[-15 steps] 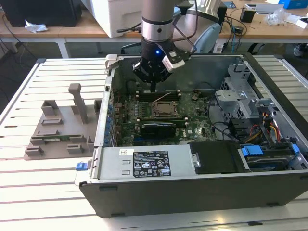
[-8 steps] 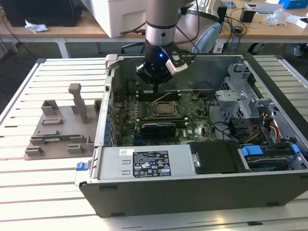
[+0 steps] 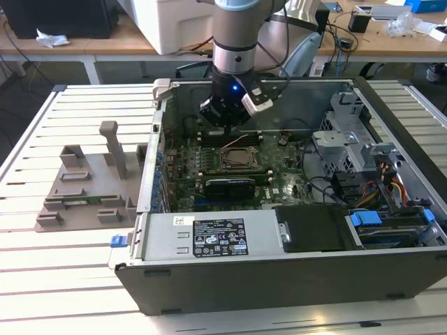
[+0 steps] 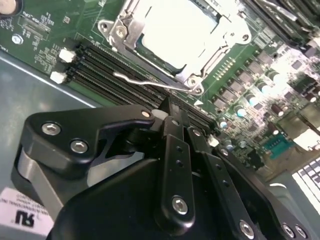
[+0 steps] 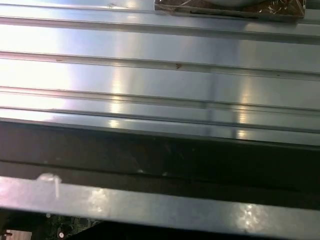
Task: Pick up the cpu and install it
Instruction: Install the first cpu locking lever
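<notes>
Inside the open computer case (image 3: 279, 279), the pincer (image 3: 222, 118) hangs above the motherboard (image 3: 209, 183), just behind the socket frame (image 3: 241, 159) toward the case's rear wall. In the second wrist view the pincer (image 4: 172, 112) has its black fingers (image 4: 175, 150) drawn together with nothing between them. The cpu (image 4: 172, 27) lies seated flat in the socket frame (image 4: 120, 32), its pale metal top exposed; the thin wire lever (image 4: 150, 82) is raised off the frame, its free end sticking out over the memory slots (image 4: 110, 75). Room around the pincer is bounded by the rear wall and the drive cage (image 3: 349, 139) on the exterior view's right. The case sits on the slatted table (image 3: 70, 279), beside a grey fixture (image 3: 91, 185).
</notes>
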`<state>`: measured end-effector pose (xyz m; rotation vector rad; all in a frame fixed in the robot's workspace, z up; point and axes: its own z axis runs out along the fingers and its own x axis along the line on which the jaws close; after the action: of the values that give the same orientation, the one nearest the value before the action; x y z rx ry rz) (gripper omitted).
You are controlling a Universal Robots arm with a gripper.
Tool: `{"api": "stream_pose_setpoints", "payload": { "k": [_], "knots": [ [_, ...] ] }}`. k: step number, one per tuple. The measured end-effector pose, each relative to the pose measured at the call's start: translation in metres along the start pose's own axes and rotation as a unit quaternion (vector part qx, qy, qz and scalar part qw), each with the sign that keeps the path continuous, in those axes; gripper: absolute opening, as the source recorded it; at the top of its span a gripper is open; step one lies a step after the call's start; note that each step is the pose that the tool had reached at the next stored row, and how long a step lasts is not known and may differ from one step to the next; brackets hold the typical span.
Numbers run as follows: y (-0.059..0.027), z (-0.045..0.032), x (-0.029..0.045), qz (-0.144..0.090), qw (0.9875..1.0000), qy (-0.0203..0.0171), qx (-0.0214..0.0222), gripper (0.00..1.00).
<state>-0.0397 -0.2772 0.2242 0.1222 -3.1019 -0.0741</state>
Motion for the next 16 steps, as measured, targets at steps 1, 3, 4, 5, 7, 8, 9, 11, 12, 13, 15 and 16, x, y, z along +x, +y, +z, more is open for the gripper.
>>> {"api": "stream_pose_setpoints", "payload": {
  "k": [1,3,4,5,7,8,9,11,12,13,15,16],
  "knots": [
    [-0.0002,0.0008,-0.0015,0.0,1.0,0.0004,-0.0002,0.11],
    [-0.0006,0.0029,-0.006,0.0,1.0,0.0015,-0.0004,0.11],
    [-0.0008,0.0036,-0.0077,0.0,1.0,0.0019,-0.0004,0.11],
    [-0.0011,0.0048,-0.0108,0.0,1.0,0.0026,-0.0005,0.11],
    [-0.0014,0.0062,-0.0139,0.0,1.0,0.0033,-0.0007,0.11],
    [-0.0016,0.007,-0.0156,0.0,1.0,0.0037,-0.0008,0.11],
    [-0.0017,0.0078,-0.0171,0.0,1.0,0.0041,-0.0008,0.11],
    [-0.0022,0.0106,-0.0219,0.0,1.0,0.0054,-0.0013,0.11],
    [-0.0025,0.0124,-0.0241,0.0,1.0,0.006,-0.0018,0.11],
    [-0.0026,0.0133,-0.0252,0.0,1.0,0.0064,-0.002,0.11],
    [-0.0029,0.015,-0.0275,0.0,1.0,0.007,-0.0027,0.11],
    [-0.003,0.0158,-0.0288,0.0,1.0,0.0072,-0.0032,0.11]
  ]
}}
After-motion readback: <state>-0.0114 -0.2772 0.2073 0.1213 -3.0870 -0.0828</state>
